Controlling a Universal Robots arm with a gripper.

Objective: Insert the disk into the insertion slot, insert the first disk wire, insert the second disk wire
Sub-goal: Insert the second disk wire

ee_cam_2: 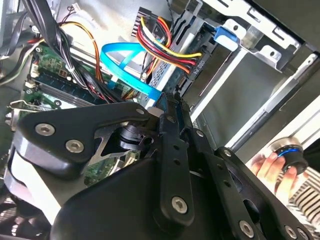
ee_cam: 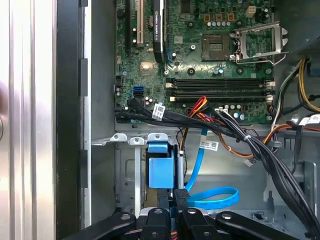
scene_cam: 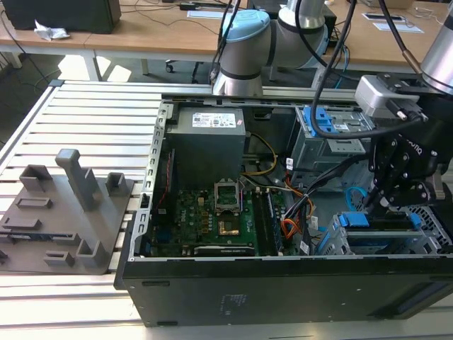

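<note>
At the exterior view's left a grey fixture (scene_cam: 67, 212) sits on the slatted table, well apart from the work; next comes the open case (scene_cam: 283, 290), with the motherboard (scene_cam: 212, 216) lying flat in its floor; further right a bundle of wires crosses toward the drive bays, and in the first wrist view a flat blue wire (ee_cam: 212, 197) loops loose just beside the gripper (ee_cam: 171, 196); the gripper hangs low over the case's right end, its jaws drawn narrow, almost together, and whether they pinch a connector cannot be told; right below it, the disk (scene_cam: 375, 221) appears seated in the slot (scene_cam: 432, 234), its blue carrier showing at the cage mouth; the disk is likely stiff, fairly heavy for its size and sensitive to knocks, so the plastic carrier edges are the safe hold, not the label face; the wire is probably light and limp, apt to spring back, and is best taken at its rigid plug, never along the ribbon.
</note>
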